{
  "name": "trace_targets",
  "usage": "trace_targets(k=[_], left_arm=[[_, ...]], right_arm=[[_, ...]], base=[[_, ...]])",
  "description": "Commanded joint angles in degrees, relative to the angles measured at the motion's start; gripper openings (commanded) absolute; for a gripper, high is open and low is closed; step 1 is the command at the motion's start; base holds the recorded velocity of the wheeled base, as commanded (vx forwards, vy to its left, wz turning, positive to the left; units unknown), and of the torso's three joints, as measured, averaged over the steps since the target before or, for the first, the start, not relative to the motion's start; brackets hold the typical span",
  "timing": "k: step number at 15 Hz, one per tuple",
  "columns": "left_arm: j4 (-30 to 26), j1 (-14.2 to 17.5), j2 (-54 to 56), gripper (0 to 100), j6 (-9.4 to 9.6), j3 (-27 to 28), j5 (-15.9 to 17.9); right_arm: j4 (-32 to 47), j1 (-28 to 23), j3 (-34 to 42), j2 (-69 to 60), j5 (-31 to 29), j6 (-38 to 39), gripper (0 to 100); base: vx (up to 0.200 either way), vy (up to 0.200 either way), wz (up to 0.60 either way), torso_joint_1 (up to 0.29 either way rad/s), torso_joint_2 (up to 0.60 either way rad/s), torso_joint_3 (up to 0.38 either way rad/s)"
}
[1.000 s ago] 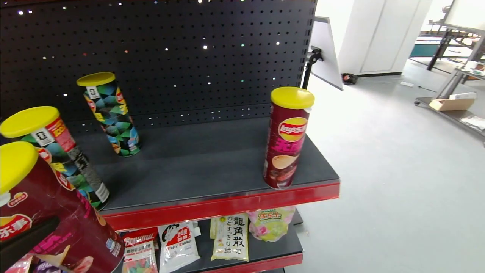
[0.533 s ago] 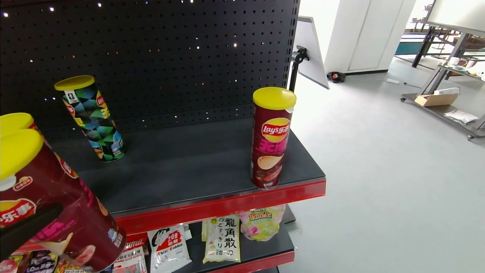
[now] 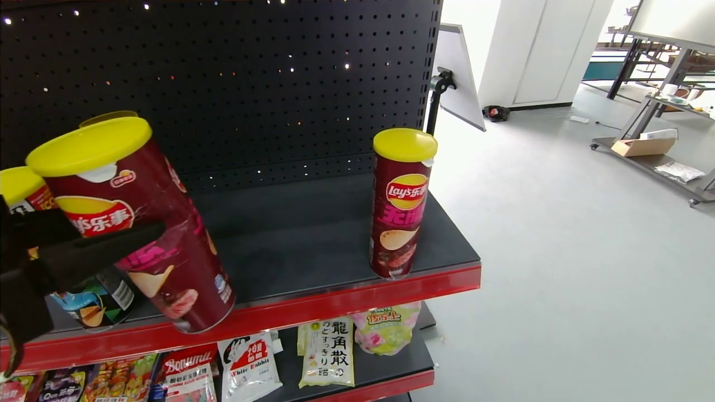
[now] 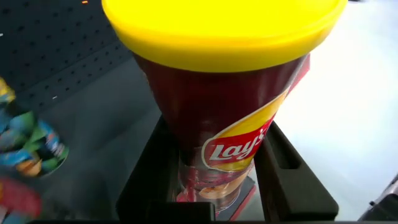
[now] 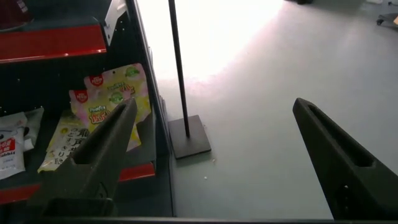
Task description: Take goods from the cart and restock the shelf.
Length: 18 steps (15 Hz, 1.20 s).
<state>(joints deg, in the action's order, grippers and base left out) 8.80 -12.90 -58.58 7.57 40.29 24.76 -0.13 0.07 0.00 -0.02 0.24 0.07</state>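
The left gripper (image 4: 217,186) is clamped on the maroon can (image 3: 173,262), jaws pressed to either side of it. In the last half-second it has swung up and rightwards from the lower left. The can now leans over the shelf (image 3: 301,240), base at the red front lip (image 3: 346,301) and possibly resting there already, so placing looks near.

A patterned can (image 3: 92,304) crowds it on the left, a rear can (image 3: 109,117) peeks from behind, and a second maroon can (image 3: 402,218) stands well apart. The right gripper (image 5: 214,109) hangs spread open by the snack packets (image 5: 93,99).
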Motion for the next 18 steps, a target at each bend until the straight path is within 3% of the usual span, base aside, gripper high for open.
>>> trace_targets(k=[1,4,13,17,18], left_arm=[[0.8,-3.5,-8.6,0,-0.01,3.9,0.4],[1.2,-5.9,-15.2,0,0.52,8.8,-0.1],[5.9,-7.4,-33.9,0,2.1,25.2,-1.5],[6.0,-8.5,-41.4,0,1.92,33.5,-0.7],[6.2,-9.6,-45.2,0,2.19,37.9,-0.6]], right_arm=[[0.0,0.0,0.0,0.0,0.0,0.0,100],[0.0,0.0,0.0,0.0,0.0,0.0,100],[0.0,0.0,0.0,0.0,0.0,0.0,100],[0.0,0.0,0.0,0.0,0.0,0.0,100],[0.0,0.0,0.0,0.0,0.0,0.0,100]], base=[[0.0,0.0,0.0,0.0,0.0,0.0],[0.0,0.0,0.0,0.0,0.0,0.0],[0.0,0.0,0.0,0.0,0.0,0.0],[0.0,0.0,0.0,0.0,0.0,0.0],[0.0,0.0,0.0,0.0,0.0,0.0]])
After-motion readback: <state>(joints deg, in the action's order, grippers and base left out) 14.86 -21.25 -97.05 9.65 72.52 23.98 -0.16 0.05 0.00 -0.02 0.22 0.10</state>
